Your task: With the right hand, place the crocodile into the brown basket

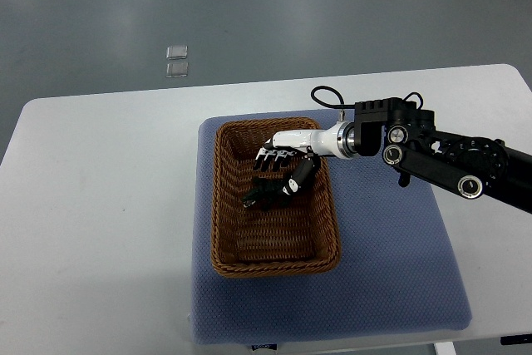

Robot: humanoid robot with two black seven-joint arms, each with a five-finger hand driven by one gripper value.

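The crocodile [256,199] is, as far as I can make out from here, the small dark shape low inside the brown basket [218,205], a little toward the basket's far end and just off its middle; it sits right under the right hand [278,176], and it is so close in colour to the hand's own black parts that I cannot say where one stops and the other begins. Whether the hand is pinching the toy, resting on it, or loose above it, I cannot tell; nor can I tell if the toy touches the woven floor or hangs just clear of it.

I would judge the toy light and probably soft or rubbery (most toys of this kind are), so it should not break if dropped into the basket; it may be a bit slippery and long in shape, so the thick middle of the body looks the surest place to take hold, not the tail or snout.

The hand's white back leans over the basket's right wall; the right arm [449,164] runs off to the right of the basket, with a thin black cable [328,97] looping above the wrist. The basket stands on a blue mat [391,272], which spreads well past it on the right; the mat lies on the white bench [100,205]. Beyond the basket, on the grey floor, lie two small clear squares [176,61]. The left arm does not show.
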